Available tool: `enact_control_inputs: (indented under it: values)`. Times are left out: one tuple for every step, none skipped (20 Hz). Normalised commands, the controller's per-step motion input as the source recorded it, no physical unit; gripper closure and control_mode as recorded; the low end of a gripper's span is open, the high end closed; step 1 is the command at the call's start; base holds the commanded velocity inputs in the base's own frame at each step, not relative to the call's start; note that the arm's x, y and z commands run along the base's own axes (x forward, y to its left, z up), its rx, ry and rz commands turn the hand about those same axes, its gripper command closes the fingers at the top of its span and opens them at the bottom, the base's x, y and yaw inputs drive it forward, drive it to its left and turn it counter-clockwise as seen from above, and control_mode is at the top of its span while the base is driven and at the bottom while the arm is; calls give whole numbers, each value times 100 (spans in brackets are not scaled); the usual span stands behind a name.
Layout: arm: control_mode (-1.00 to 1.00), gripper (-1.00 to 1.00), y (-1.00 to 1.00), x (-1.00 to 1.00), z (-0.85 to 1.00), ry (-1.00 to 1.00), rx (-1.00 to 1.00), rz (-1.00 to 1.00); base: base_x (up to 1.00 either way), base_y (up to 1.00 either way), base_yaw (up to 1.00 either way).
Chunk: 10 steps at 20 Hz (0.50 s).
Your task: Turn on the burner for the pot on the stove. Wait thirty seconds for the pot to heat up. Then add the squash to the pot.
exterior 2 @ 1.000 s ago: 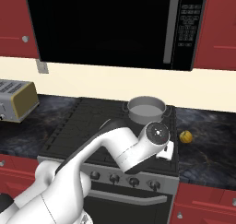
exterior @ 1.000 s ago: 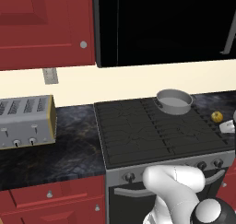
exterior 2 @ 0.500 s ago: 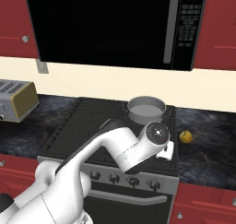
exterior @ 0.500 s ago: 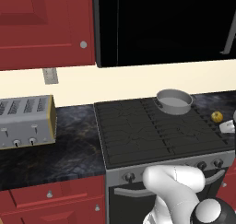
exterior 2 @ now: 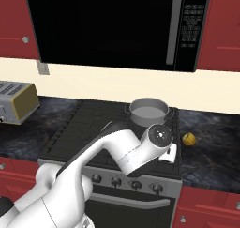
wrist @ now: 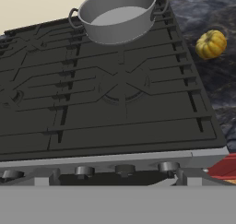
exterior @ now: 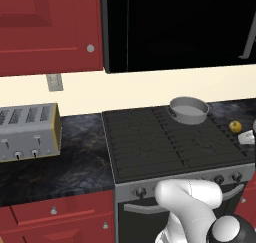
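Toaster (exterior: 27, 132) left of stove (exterior: 170, 142)

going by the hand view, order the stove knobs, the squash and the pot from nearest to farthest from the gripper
1. stove knobs: row on the steel front, at the bottom of the hand view.
2. squash: on the dark counter, right of the stove.
3. pot: on the back burner, top of the view.

Seen from the end effector, the empty grey pot (wrist: 118, 14) sits upright on the black stove's (wrist: 106, 103) far right burner; the yellow squash (wrist: 211, 44) lies on the desk, right of the stove.
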Motion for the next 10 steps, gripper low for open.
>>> enact_control_inputs:
  values:
    - [-100,-100,0,0,0,0,0,0,0,0,0]
    - [-100,-100,0,0,0,0,0,0,0,0,0]
    - [-100,-100,0,0,0,0,0,0,0,0,0]
    - [-100,-100,0,0,0,0,0,0,0,0,0]
    - [-100,-100,0,0,0,0,0,0,0,0,0]
    - [-100,-100,0,0,0,0,0,0,0,0,0]
    - [-100,-100,0,0,0,0,0,0,0,0,0]
    - [-100,-100,0,0,0,0,0,0,0,0,0]
    - [-100,-100,0,0,0,0,0,0,0,0,0]
    - [-100,-100,0,0,0,0,0,0,0,0,0]
